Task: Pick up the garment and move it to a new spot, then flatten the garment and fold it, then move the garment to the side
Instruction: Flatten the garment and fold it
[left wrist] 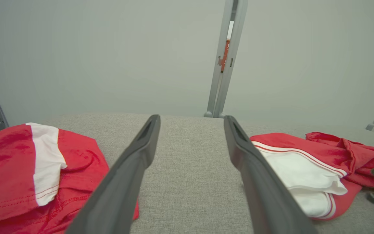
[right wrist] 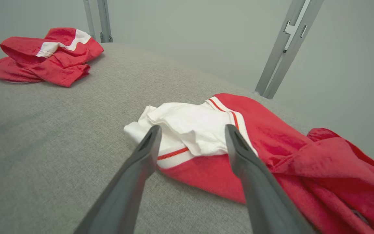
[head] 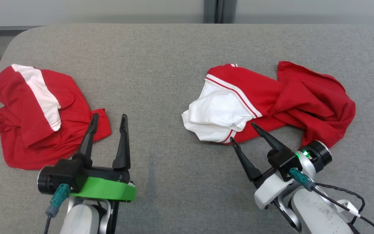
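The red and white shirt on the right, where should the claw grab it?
Probably the puffy white part of the shirt, coming from the near edge with the right claw. That part is bunched up, and the open claw points at it.

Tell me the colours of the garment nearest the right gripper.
Garment: red, with a white section edged in red stripes. Best in right wrist view.

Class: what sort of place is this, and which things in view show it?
Probably a robot test lab: a grey cloth-covered table, plain partition panels with a metal post, a crumpled left garment and right garment.
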Robot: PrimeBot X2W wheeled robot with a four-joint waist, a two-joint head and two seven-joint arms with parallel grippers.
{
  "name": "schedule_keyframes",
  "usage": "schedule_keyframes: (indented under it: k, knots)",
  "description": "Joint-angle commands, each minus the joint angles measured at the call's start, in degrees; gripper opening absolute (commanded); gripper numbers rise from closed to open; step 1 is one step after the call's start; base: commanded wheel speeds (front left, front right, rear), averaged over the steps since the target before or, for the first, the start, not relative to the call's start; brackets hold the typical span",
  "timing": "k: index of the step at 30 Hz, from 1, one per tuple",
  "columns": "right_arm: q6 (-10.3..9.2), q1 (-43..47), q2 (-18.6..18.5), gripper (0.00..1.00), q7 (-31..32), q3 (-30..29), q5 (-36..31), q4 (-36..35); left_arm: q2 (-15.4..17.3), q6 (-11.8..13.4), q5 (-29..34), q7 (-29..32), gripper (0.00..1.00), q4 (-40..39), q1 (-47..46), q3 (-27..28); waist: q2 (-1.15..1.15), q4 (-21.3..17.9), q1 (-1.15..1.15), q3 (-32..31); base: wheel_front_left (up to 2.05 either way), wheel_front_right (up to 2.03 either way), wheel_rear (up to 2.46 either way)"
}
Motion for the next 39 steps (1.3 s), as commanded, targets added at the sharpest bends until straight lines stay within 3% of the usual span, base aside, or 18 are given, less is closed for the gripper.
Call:
schedule_keyframes:
  k: [1,10,18,19,20,21,31,36,39]
  knots:
    - [0.01,-1.3,-0.2,1.0,-0.2,0.5,-0.4,1.2,0.1,0.3,-0.1,0.0,1.0,-0.3,-0.9,-0.6,0.0,2.0,0.0,1.6,0.0,0.0,0.0]
    - [0.01,-5.3,-0.2,1.0,-0.2,-1.5,-2.0,9.8,0.1,1.9,-2.3,0.0,1.0,-1.2,-1.4,-4.2,0.0,6.5,0.0,3.5,0.0,0.0,0.0]
    - [0.01,-6.1,0.6,1.0,-0.2,-4.2,-2.4,11.7,0.1,2.5,-3.3,0.0,1.0,-2.1,-1.3,-5.9,0.0,8.3,0.0,3.9,0.0,0.0,0.0]
    - [0.01,-6.0,0.7,0.92,-0.2,-4.3,-2.3,11.9,0.1,2.5,-3.3,0.0,1.0,-2.0,-1.1,-6.0,0.0,8.3,0.0,3.8,0.0,0.0,0.0]
    - [0.0,-6.0,0.8,0.22,-0.2,-4.6,-2.1,12.0,0.1,2.7,-3.4,0.0,1.0,-1.8,-0.9,-6.0,0.0,8.2,0.0,3.6,0.0,0.0,0.0]
    - [0.01,-6.1,0.9,0.0,-0.2,-4.8,-1.9,12.0,0.1,2.7,-3.4,0.0,1.0,-1.7,-0.7,-6.0,0.0,8.1,0.0,3.4,0.0,0.0,0.0]
    - [0.0,-6.4,1.5,0.0,-0.2,-5.9,0.5,10.1,0.1,2.6,-4.3,0.0,1.0,-0.8,0.0,-6.3,0.0,6.2,0.0,1.3,0.0,0.0,0.0]
    - [0.01,-10.2,-1.2,0.0,-0.2,-6.9,1.9,8.5,0.1,2.5,-4.5,0.0,1.0,-1.2,-0.6,-6.9,0.0,6.4,0.0,2.0,0.0,0.0,0.0]
    - [0.0,-15.2,-4.8,0.0,0.7,-7.2,2.8,9.0,0.1,2.6,-4.9,0.0,1.0,-1.5,-1.4,-7.4,0.0,7.2,0.0,3.5,0.0,0.0,0.0]
